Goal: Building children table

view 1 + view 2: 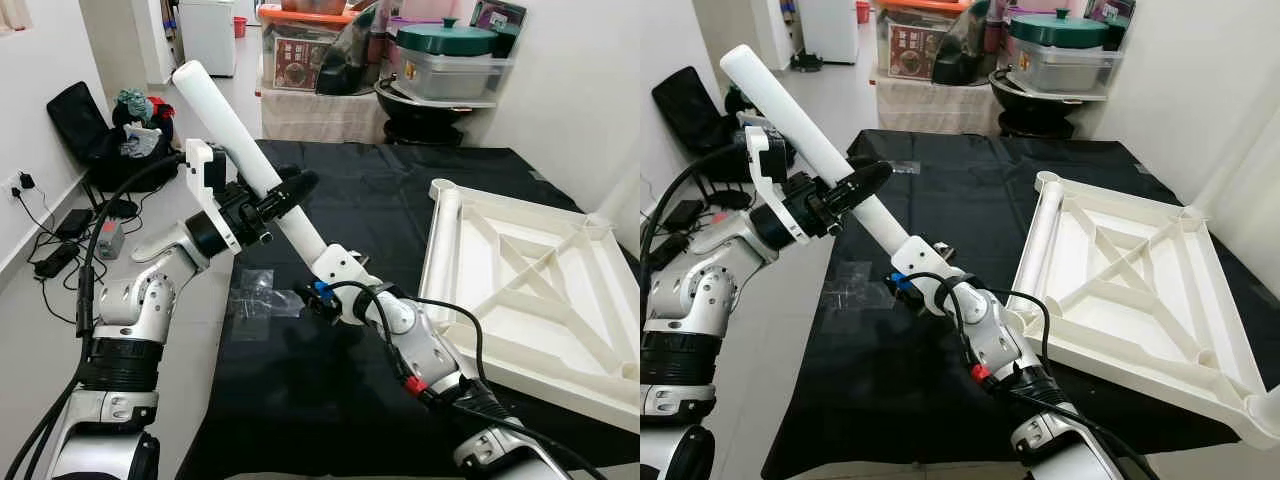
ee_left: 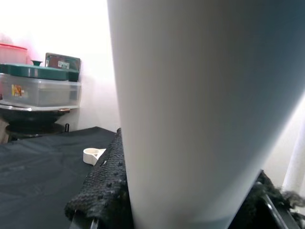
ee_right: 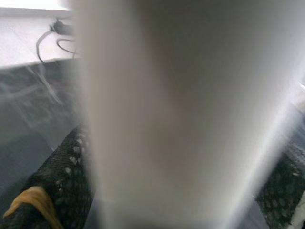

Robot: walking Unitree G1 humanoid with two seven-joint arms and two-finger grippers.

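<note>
Black mat (image 1: 380,200), table leg (image 1: 245,150) between fingers (image 1: 295,190)

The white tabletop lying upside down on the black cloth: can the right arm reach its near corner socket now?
Probably not yet. The right pincer is shut on the white leg tube, which the left pincer also grips. The tabletop lies close on the robot's right, with nothing between.

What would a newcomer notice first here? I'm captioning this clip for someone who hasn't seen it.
First, the long white table leg, held slanted in the air above the black cloth, with the left claw clamped around its middle and the right claw at its lower end. Next, the upside-down white tabletop lying on the cloth to the robot's right.
</note>
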